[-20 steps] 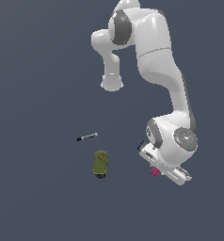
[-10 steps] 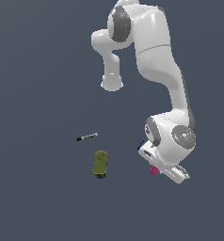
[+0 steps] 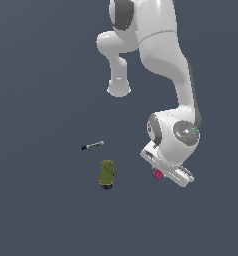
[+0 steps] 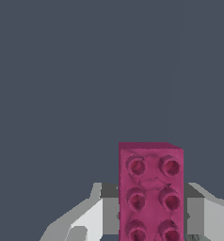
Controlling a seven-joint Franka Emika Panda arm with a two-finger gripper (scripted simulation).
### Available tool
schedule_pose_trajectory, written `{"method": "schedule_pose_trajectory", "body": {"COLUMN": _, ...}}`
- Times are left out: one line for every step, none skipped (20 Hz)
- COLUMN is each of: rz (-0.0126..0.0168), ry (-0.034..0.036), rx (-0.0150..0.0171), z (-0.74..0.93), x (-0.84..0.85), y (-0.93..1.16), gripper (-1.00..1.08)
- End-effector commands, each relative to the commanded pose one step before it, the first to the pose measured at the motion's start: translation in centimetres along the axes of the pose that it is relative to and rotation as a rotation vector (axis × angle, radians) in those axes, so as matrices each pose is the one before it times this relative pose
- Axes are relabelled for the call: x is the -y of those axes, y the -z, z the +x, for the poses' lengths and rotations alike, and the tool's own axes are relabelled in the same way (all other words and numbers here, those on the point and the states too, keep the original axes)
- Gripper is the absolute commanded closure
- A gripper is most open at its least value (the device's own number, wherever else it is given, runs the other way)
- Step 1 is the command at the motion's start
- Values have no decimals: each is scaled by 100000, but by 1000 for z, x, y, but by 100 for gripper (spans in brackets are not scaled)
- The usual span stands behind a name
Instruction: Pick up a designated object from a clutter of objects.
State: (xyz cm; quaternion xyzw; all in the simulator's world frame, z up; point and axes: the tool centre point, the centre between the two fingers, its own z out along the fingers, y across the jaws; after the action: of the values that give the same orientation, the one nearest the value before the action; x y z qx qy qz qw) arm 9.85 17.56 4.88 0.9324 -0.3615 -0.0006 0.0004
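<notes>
The magenta-pink studded block (image 4: 150,193) fills the lower part of the wrist view, with a grey finger pad pressed against each long side. My gripper (image 4: 151,207) is shut on it. In the exterior view the block (image 3: 157,174) shows as a small pink spot under the white hand, where my gripper (image 3: 160,176) holds it. The olive-green bottle (image 3: 106,173) lies to the exterior view's left of the hand. The thin black-and-silver stick (image 3: 92,146) lies above the bottle. The small grey-blue piece is hidden.
The floor is a plain dark grey-blue surface. The arm's base column (image 3: 119,87) stands in the upper middle of the exterior view. The arm's white links arch over the hand.
The hand has shifted slightly up and toward the exterior view's left, and the magenta block has moved with it. The bottle and the stick have not moved.
</notes>
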Motion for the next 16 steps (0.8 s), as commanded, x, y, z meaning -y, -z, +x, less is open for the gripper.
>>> {"method": "schedule_pose_trajectory", "body": {"rz": 97, "ry": -54, "rx": -73, "z": 297, "x": -1462, "y": 1301, "gripper": 108}}
{"method": "schedule_pose_trajectory", "body": {"rz": 0, "ry": 0, "rx": 0, "z": 120, "x": -674, "y": 577, "gripper": 108}}
{"method": "schedule_pose_trajectory", "body": {"rz": 0, "ry": 0, "rx": 0, "z": 126, "x": -704, "y": 603, "gripper": 108}}
{"method": "schedule_pose_trajectory", "body": {"rz": 0, "ry": 0, "rx": 0, "z": 130, "x": -727, "y": 623, "gripper": 108}}
{"method": "schedule_pose_trajectory", "body": {"rz": 0, "ry": 0, "rx": 0, "z": 133, "x": -744, "y": 639, "gripper": 108}}
{"method": "schedule_pose_trajectory", "body": {"rz": 0, "ry": 0, "rx": 0, "z": 135, "x": -750, "y": 645, "gripper": 108}}
{"method": "schedule_pose_trajectory", "body": {"rz": 19, "ry": -43, "rx": 14, "z": 159, "x": -773, "y": 655, "gripper": 108}}
{"method": "schedule_pose_trajectory", "body": {"rz": 0, "ry": 0, "rx": 0, "z": 137, "x": -761, "y": 656, "gripper": 108}}
{"method": "schedule_pose_trajectory", "body": {"rz": 0, "ry": 0, "rx": 0, "z": 139, "x": -766, "y": 662, "gripper": 108}}
{"method": "schedule_pose_trajectory", "body": {"rz": 0, "ry": 0, "rx": 0, "z": 140, "x": -771, "y": 667, "gripper": 108}}
{"method": "schedule_pose_trajectory", "body": {"rz": 0, "ry": 0, "rx": 0, "z": 141, "x": -776, "y": 672, "gripper": 108}}
{"method": "schedule_pose_trajectory", "body": {"rz": 0, "ry": 0, "rx": 0, "z": 142, "x": -781, "y": 678, "gripper": 108}}
{"method": "schedule_pose_trajectory", "body": {"rz": 46, "ry": -15, "rx": 49, "z": 157, "x": -797, "y": 687, "gripper": 108}}
{"method": "schedule_pose_trajectory", "body": {"rz": 0, "ry": 0, "rx": 0, "z": 145, "x": -790, "y": 689, "gripper": 108}}
{"method": "schedule_pose_trajectory", "body": {"rz": 0, "ry": 0, "rx": 0, "z": 146, "x": -795, "y": 696, "gripper": 108}}
{"method": "schedule_pose_trajectory", "body": {"rz": 34, "ry": -6, "rx": 34, "z": 156, "x": -808, "y": 704, "gripper": 108}}
